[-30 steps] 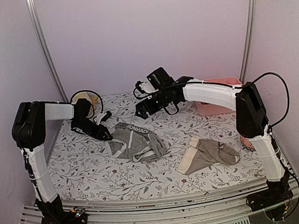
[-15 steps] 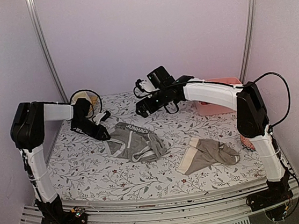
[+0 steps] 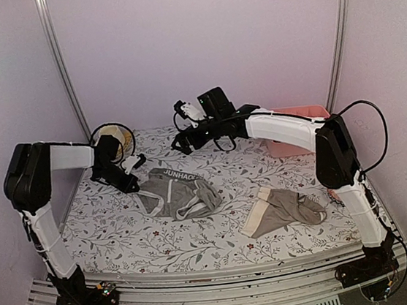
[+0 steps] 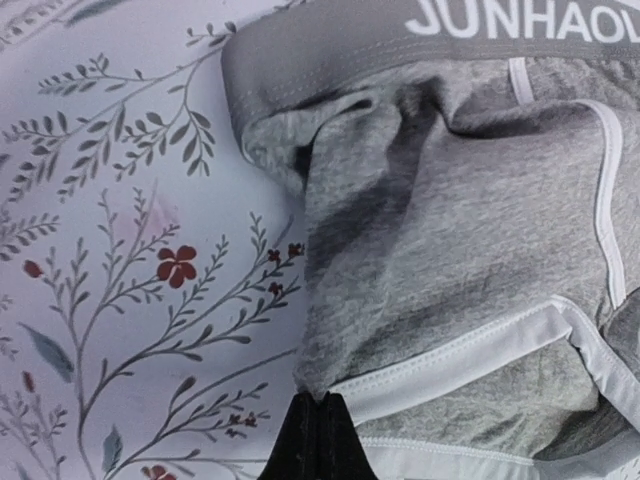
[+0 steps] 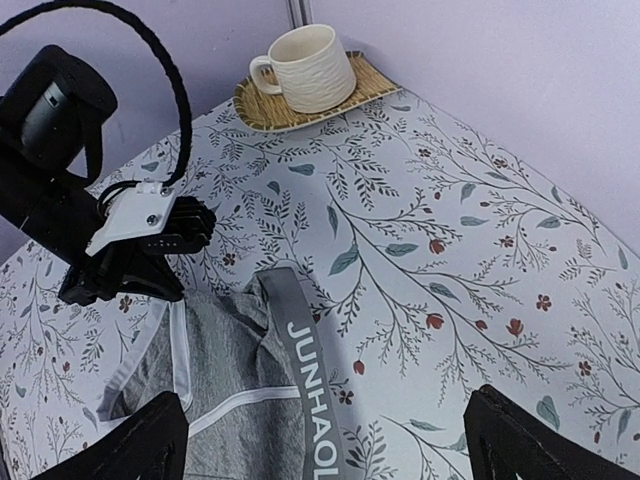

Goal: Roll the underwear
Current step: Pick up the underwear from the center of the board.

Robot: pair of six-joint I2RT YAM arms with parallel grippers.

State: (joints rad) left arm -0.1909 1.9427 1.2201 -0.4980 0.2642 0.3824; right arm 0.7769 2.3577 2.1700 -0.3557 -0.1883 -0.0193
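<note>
Roughly at the middle of the floral table cover (image 3: 109, 229), the grey brief (image 3: 179, 198) lies crumpled, its lettered waistband along its 12 o'clock side. The left gripper (image 4: 320, 440) meets it at the 9 o'clock edge. Its jaws are pressed fully together on the corner beside the white edging, and the cloth is tented up to the fingertips. The right gripper (image 5: 325, 400) hangs in the air at 12 o'clock of the same brief, over the waistband. Its jaws are spread wide with nothing between them, clear of the cloth. The taupe brief (image 3: 283, 209) lies alone at 4 o'clock of the grey one, well apart from both grippers, its cream waistband toward 7 o'clock. A cup (image 5: 305, 65) on a woven tray (image 5: 250, 105) stands at 10 o'clock, beyond the left gripper.
</note>
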